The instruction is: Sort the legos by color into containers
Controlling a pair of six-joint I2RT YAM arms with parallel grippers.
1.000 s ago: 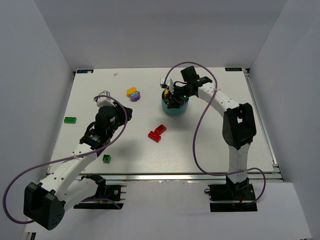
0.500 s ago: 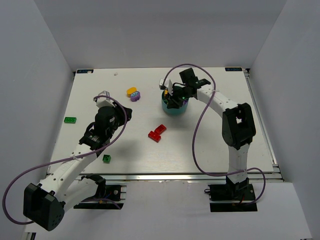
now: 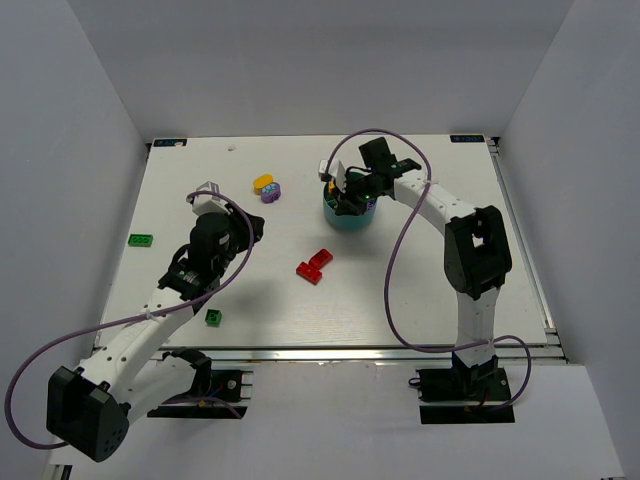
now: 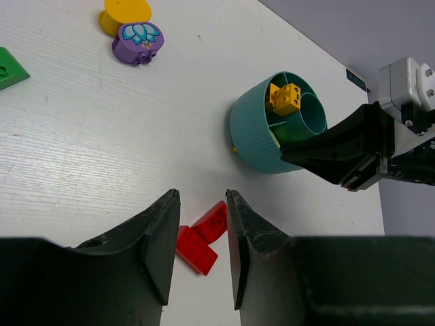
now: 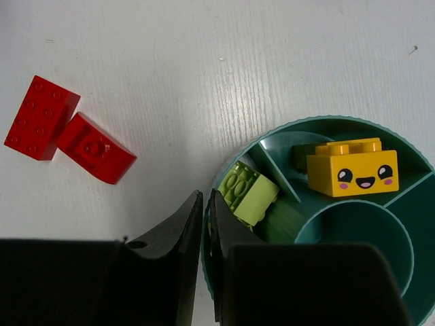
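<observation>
One white worktop [image 3: 300, 310], matte and faintly grained, carries everything. Two white-and-black arms rise from its near edge.

The left arm [image 3: 150, 320] bends toward the middle. The left tool [image 4: 202, 197] hangs above the surface with its dark, wedge-shaped fingers [image 4: 160, 238] parted by a moderate gap. Nothing sits between them and they touch nothing.

The right arm [image 3: 470, 250] reaches to the far centre, where the right tool [image 5: 205, 198] sits over the left side of the teal dish [image 4: 251, 136]. Its tips are all but together, with only a thin slit between them, and no brick shows in the slit. Whether they touch the dish wall I cannot tell.

The dish is round and low, ribbed on its outer wall and smooth inside. It is split into wedge compartments around a round centre well [image 5: 360, 238]. One wedge holds a yellow-orange brick [image 5: 352, 166] printed with a smiling face. The neighbouring wedge holds a lime green brick [image 5: 248, 192], tilted, just beside the right tool's tip.

Two red legos lie touching each other, near and left of the dish: a studded rectangular block [image 5: 37, 117] and a rounded-off piece [image 5: 95, 148]. Farther left on the far side, a rounded yellow-orange piece [image 4: 124, 13] touches a purple piece [image 4: 137, 42] with a blue flower print.

A flat green plate [image 3: 141, 240] lies by the left edge. A small dark green brick [image 3: 214, 317] sits beside the left arm, toward the near edge.
</observation>
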